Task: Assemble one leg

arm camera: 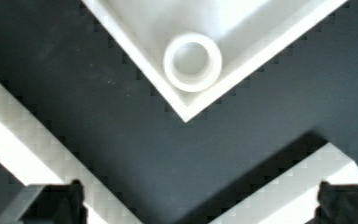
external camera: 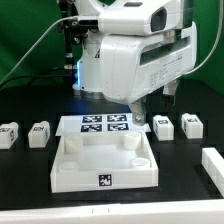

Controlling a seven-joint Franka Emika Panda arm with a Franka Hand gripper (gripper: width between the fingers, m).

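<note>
Four small white legs with square markers lie on the black table. Two are at the exterior view's left (external camera: 8,135) (external camera: 40,133) and two at its right (external camera: 163,127) (external camera: 192,125). The large white tray-like piece (external camera: 70,165) sits front centre. My gripper (external camera: 152,108) hangs above the table near the tray's front right corner. It is apart from every leg. In the wrist view the gripper (arm camera: 197,208) is open and empty, with a dark fingertip at each side. A tray corner with a round socket (arm camera: 194,60) shows beyond it. No leg shows in the wrist view.
The marker board (external camera: 105,124) lies flat behind the tray, under the arm. Another white part (external camera: 214,165) lies at the exterior view's front right edge. A green curtain closes the back. In the wrist view, white bands (arm camera: 34,150) cross the lower corners; I cannot tell what they are.
</note>
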